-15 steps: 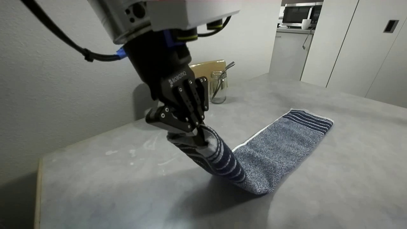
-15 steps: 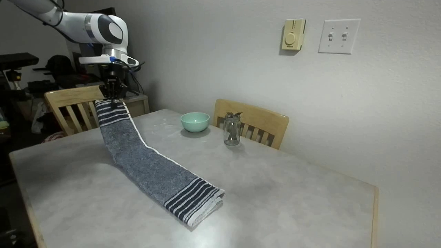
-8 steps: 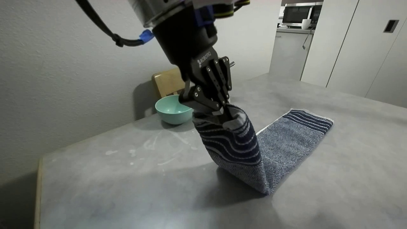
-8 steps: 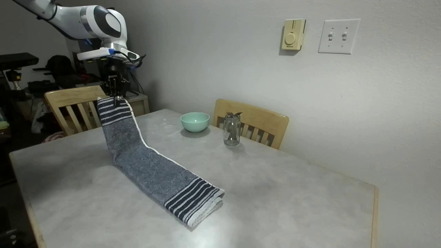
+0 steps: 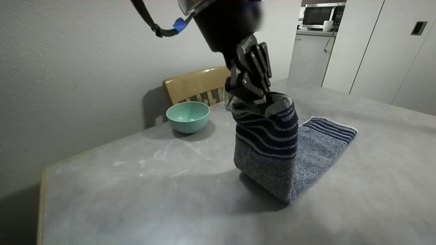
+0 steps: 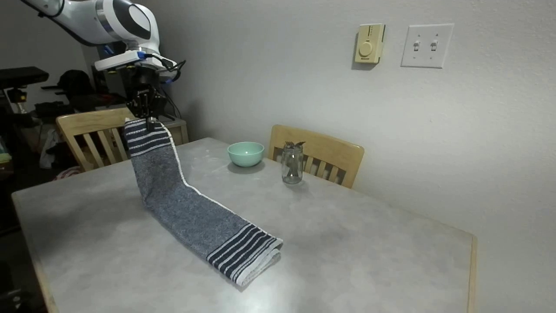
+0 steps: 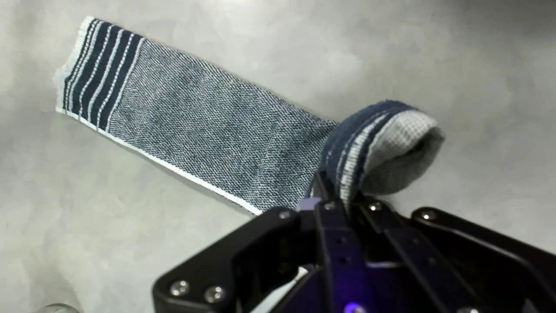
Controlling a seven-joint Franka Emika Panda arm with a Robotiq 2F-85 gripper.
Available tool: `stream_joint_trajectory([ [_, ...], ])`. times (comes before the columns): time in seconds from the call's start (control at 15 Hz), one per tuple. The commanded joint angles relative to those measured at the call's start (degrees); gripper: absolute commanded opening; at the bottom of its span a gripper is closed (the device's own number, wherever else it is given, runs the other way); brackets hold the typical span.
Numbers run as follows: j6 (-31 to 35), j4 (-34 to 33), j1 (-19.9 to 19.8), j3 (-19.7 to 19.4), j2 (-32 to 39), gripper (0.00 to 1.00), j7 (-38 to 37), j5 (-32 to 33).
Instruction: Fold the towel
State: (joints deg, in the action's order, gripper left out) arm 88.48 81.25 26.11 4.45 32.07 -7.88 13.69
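The towel (image 5: 269,163) is grey-blue with navy and white striped ends. My gripper (image 5: 267,102) is shut on one striped end and holds it above the table. The lifted part rises steeply from a bend, and the rest of the towel (image 6: 195,217) lies flat to the other striped end. In the wrist view, the gripper (image 7: 345,198) pinches the towel (image 7: 226,130) near its raised end, whose edge curls into a loop beside the fingers. The fingertips are partly hidden by cloth.
A teal bowl (image 6: 246,155) and a glass jar (image 6: 292,167) with cutlery stand near the wall side of the grey table (image 6: 369,252). Wooden chairs (image 6: 321,150) stand at the table's edge. In an exterior view the jar is mostly hidden behind the arm and towel.
My gripper has risen and moved toward the towel's flat end, lifting the held striped end higher and more upright. The far end has not moved. The bowl has come into full view.
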Motion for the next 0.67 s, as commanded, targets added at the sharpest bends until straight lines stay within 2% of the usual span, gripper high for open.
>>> stream_joint_trajectory([
  [0.0, -0.4, 0.2, -1.6, 2.0, -0.3, 0.06, -0.5, 1.0],
  [0.6, -0.4, 1.4, -1.8, 2.3, -1.1, 0.06, -0.4, 1.2],
])
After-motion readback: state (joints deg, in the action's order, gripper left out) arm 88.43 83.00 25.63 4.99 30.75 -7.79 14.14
